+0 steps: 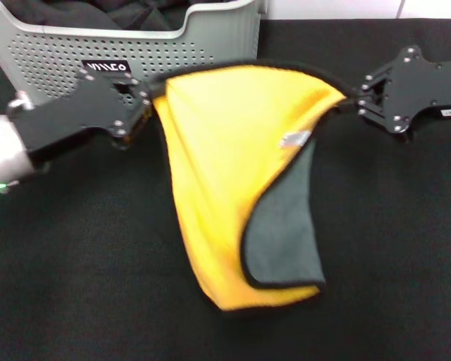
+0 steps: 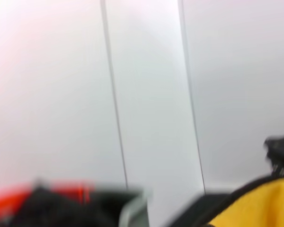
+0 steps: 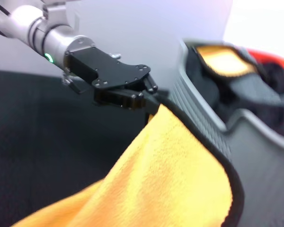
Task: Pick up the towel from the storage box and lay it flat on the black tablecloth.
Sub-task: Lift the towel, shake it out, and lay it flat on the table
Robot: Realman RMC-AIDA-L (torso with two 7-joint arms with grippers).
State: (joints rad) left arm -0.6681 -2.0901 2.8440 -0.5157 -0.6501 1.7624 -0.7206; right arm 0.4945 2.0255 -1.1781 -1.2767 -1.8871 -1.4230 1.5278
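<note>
Tablecloth: black tablecloth (image 1: 75,286) fills the foreground of the head view, bare where the cloth is to be spread.
Towel: towel (image 1: 233,180) hangs just above that bare stretch, out of the box, hanging open between 2 held corners; its lower right flap is folded over, showing the grey reverse, with a small white label (image 1: 295,140) above it.
Left gripper: left gripper (image 1: 144,105) is clamped on the towel's top left corner (the right wrist view shows its fingers pinched tight over the black edging).
Right gripper: right gripper (image 1: 353,100) grips the opposite top corner, jaws closed on the hem.
Why held so: 2 corners, pulled apart, let the cloth hang open rather than bunched, probably so it can be lowered flat.
Snag: the folded flap may need drawing out.
Storage box: storage box (image 1: 210,37) stands farthest back, behind the left gripper, with dark garments (image 1: 98,13) inside.
</note>
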